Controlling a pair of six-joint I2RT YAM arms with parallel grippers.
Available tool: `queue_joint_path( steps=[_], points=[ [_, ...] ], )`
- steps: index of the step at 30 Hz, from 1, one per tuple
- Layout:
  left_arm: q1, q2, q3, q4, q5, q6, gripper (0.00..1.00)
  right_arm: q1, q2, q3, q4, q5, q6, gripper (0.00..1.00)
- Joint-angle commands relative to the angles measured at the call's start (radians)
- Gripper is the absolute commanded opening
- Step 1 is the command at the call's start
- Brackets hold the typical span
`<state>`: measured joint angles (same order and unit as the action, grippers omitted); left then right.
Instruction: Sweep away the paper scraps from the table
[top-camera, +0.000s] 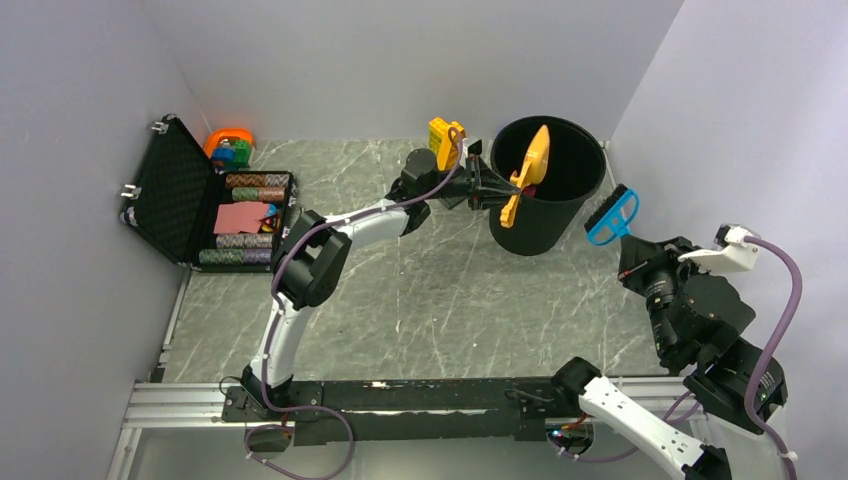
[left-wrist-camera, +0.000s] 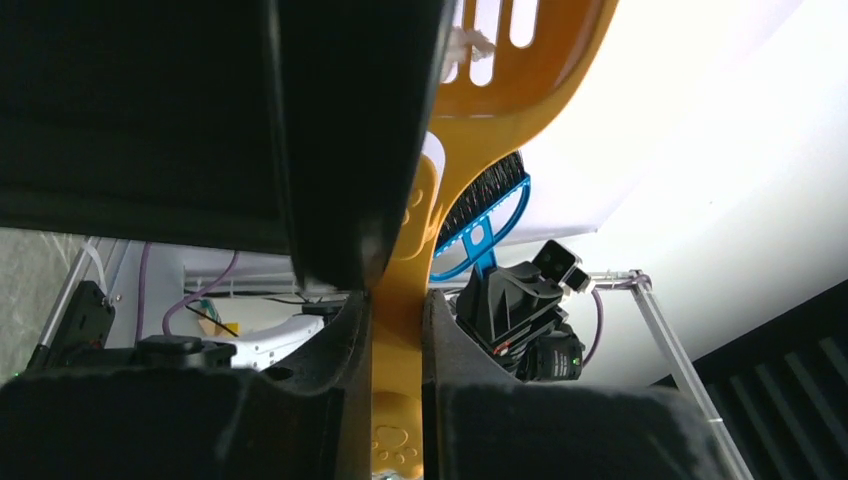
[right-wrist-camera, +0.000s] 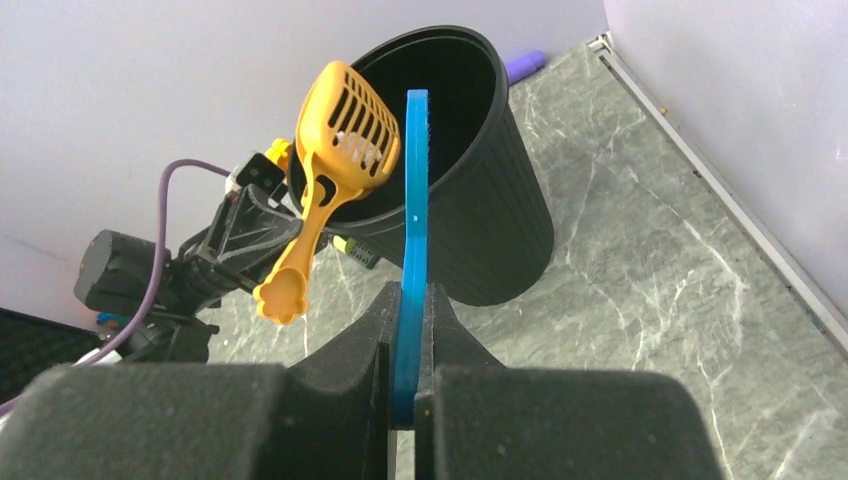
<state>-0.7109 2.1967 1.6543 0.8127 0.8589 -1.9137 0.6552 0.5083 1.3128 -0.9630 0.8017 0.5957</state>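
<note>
The scoop (right-wrist-camera: 345, 130) is orange, brush (right-wrist-camera: 415, 200) blue, bin (right-wrist-camera: 490, 230) black, table (right-wrist-camera: 650, 300) veined grey-green

Overhead view looks down on the table (top-camera: 420, 300); both close wrist views share the yellow scoop (right-wrist-camera: 335, 130).

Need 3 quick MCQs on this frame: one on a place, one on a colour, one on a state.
1. Where is the scoop head?
A) over the bin
B) in a drawer
C) on a shelf

2. What colour is the brush?
A) red
B) blue
C) green

3. The left hand is:
A) open and empty
B) shut on the scoop
C) shut on the brush

Answers:
1 A: the top view shows the slotted head above the bin's opening.
2 B: its frame is bright blue in every view.
3 B: the left wrist view shows both fingers clamped on the yellow handle.
</note>
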Motion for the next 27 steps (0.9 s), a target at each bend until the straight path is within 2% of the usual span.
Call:
queue_joint_path(
  steps=[1,4,7,14,18,21,25,27],
  points=[
    [-0.008,-0.038,0.074,0.001,0.029,0.025,0.0,0.0,0.025,0.005,0.059,-0.011,-0.002,0.0],
    [-0.008,-0.056,0.155,-0.098,0.055,0.109,0.0,0.001,0.047,0.028,0.058,-0.02,-0.01,0.0],
    [-0.008,-0.066,0.176,-0.094,0.068,0.123,0.0,0.001,0.055,0.035,0.052,-0.02,-0.002,0.0],
    [-0.007,-0.049,-0.016,0.04,0.042,0.075,0.0,0.001,0.039,0.013,0.045,-0.03,0.027,0.0],
    [-0.017,-0.025,-0.039,0.01,0.036,0.102,0.0,0.001,0.04,0.025,0.032,-0.035,0.04,0.0],
    [-0.027,-0.038,0.052,-0.117,0.064,0.188,0.0,0.001,0.046,0.044,0.021,-0.034,0.038,0.0],
    [-0.029,-0.088,0.164,-0.389,0.065,0.39,0.0,0.001,0.039,0.033,0.029,-0.018,0.017,0.0],
    [-0.027,-0.103,0.192,-0.435,0.058,0.424,0.0,0.001,0.028,0.021,0.033,-0.011,0.018,0.0]
  ],
)
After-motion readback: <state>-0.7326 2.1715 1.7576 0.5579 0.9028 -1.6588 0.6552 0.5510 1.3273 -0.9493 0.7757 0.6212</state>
